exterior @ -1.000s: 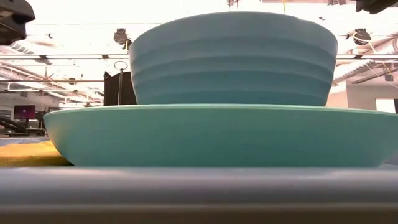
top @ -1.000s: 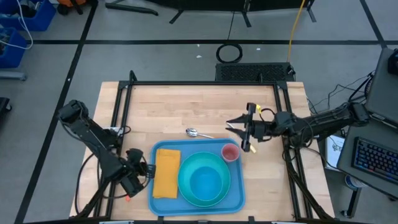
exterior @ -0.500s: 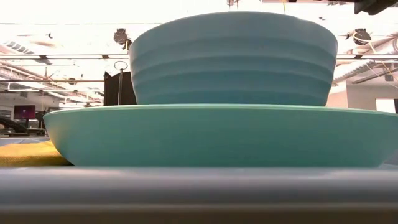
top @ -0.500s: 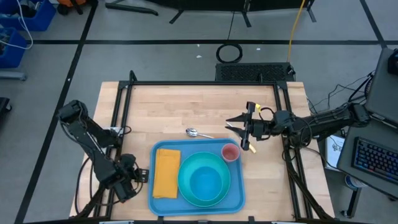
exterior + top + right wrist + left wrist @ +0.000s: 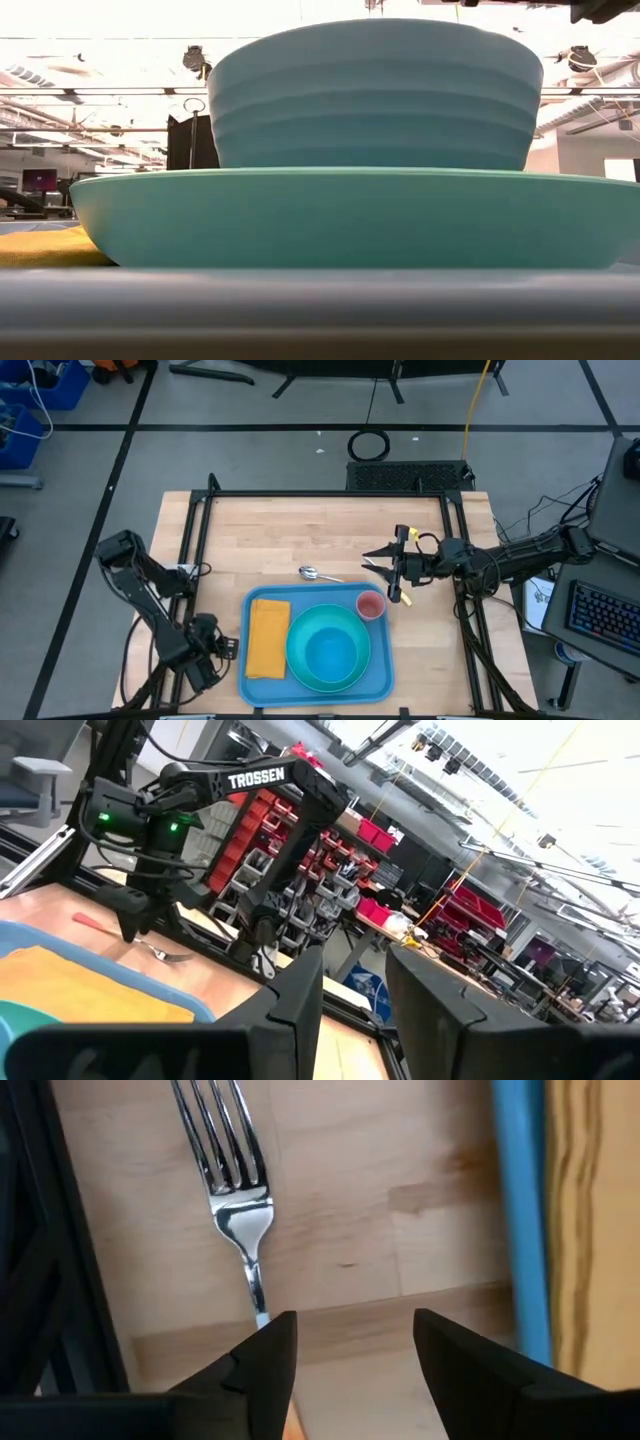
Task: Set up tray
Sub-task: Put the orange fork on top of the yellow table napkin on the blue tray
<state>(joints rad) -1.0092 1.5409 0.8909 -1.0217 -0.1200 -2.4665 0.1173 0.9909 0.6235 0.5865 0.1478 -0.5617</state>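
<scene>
since the earlier frame the left gripper (image 5: 345,1350), open and empty, has drawn back from the large flat blue plastic tray (image 5: 380,682) at the table's near edge toward the shiny metal fork (image 5: 232,1175), probably next to grasp.

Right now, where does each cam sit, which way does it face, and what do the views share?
High: overhead, straight down; both arms, left gripper beside the tray, right gripper over the table.
Low: tabletop height, level; bowl stacked on plate fills it.
Left wrist: looks down at the fork past its own open fingers.
Right wrist: looks across the table at the left arm; own fingers apart.
Shared: fork and tray edge in both wrist views.
</scene>
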